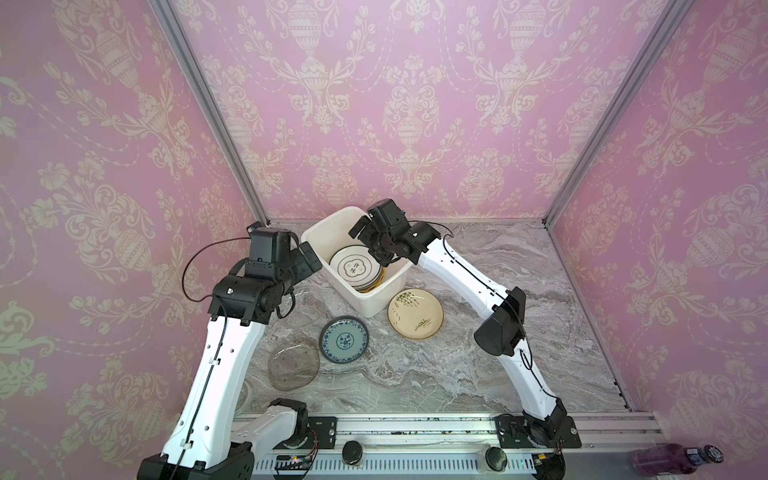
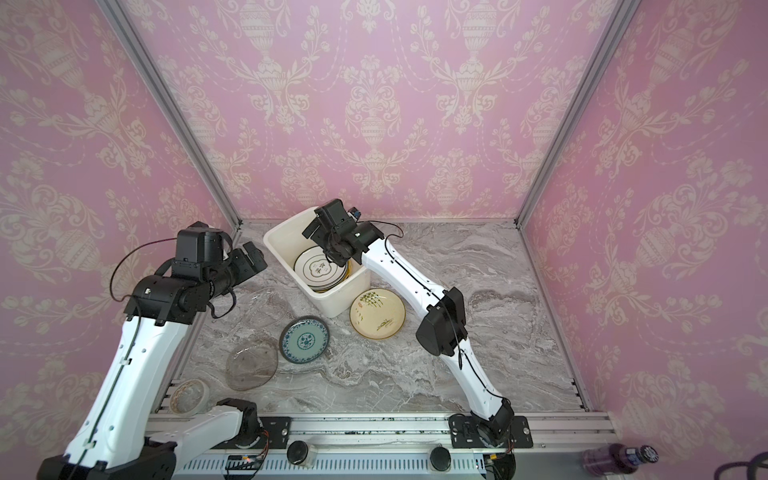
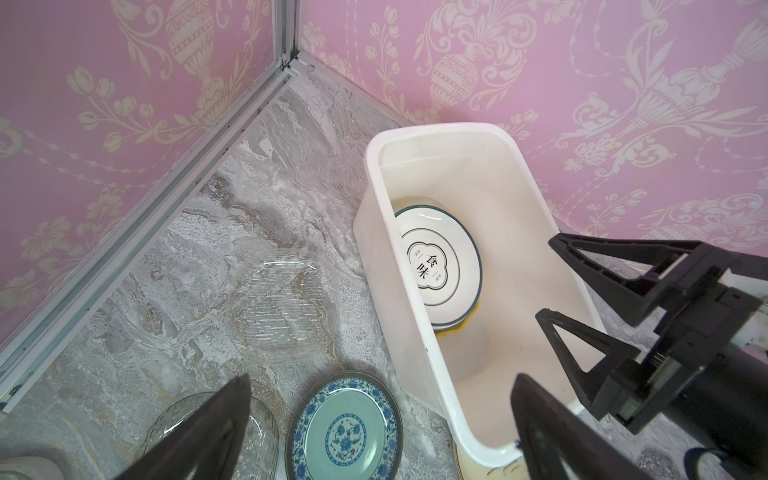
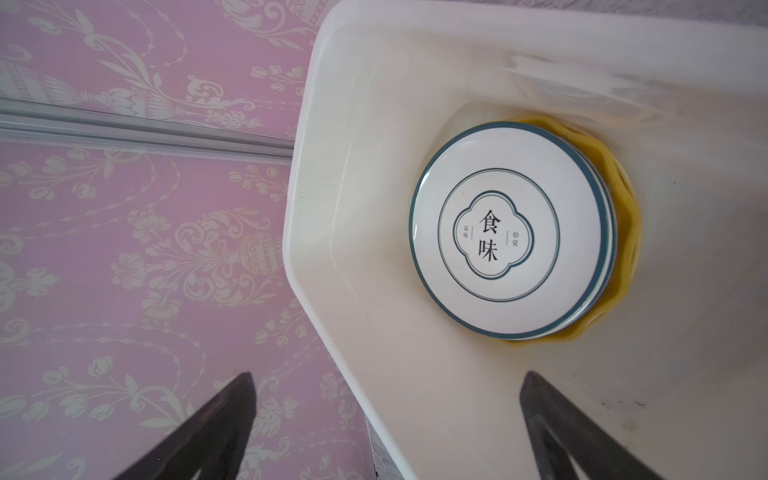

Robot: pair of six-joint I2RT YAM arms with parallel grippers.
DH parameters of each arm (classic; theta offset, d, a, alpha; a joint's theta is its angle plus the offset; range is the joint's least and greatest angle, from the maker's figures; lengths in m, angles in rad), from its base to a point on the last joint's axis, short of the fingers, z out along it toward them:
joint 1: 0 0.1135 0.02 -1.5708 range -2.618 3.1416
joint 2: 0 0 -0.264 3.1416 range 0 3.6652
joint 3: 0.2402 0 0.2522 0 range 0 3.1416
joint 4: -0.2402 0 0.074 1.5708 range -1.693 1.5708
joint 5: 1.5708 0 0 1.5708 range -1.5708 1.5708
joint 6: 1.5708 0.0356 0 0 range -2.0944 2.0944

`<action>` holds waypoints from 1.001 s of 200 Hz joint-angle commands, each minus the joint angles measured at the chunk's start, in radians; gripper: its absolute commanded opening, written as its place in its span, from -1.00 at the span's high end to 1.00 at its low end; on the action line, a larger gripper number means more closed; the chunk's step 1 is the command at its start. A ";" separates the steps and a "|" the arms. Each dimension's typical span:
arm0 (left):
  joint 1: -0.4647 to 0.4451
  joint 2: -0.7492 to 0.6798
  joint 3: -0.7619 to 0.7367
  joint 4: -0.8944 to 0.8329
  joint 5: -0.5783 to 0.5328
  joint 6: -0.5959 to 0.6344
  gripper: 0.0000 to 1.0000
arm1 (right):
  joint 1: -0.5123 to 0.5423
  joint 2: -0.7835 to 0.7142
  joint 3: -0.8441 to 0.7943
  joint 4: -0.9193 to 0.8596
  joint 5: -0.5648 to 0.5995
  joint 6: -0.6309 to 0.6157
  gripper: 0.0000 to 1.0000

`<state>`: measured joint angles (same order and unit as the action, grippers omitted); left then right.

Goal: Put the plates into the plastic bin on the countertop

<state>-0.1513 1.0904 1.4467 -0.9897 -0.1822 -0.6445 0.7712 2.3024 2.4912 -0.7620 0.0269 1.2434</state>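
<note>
The white plastic bin stands at the back of the marble countertop. Inside it lies a stack topped by a white dark-rimmed plate, with a yellow plate beneath. A cream sprigged plate, a teal patterned plate and two clear glass plates lie on the countertop. My right gripper hangs open and empty over the bin's rim. My left gripper is open and empty left of the bin.
A clear tape roll sits at the front left corner by the left arm's base. A purple bottle lies outside the frame at the front right. Pink wallpapered walls and aluminium rails enclose the countertop.
</note>
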 commanded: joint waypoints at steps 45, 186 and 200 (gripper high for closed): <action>0.049 -0.112 -0.048 0.023 0.157 -0.029 -0.99 | -0.001 -0.329 -0.193 -0.105 0.006 -0.440 -1.00; -0.257 0.068 0.069 -0.096 0.407 -0.180 -0.99 | -0.277 -1.175 -1.153 0.035 -0.079 -0.585 -1.00; -0.351 0.078 0.049 -0.080 0.350 -0.211 -0.99 | -0.317 -1.202 -1.201 0.031 -0.132 -0.577 -1.00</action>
<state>-0.3897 1.1511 1.5093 -1.0416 0.2531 -0.7849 0.5003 1.1389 1.3602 -0.7525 -0.0387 0.6865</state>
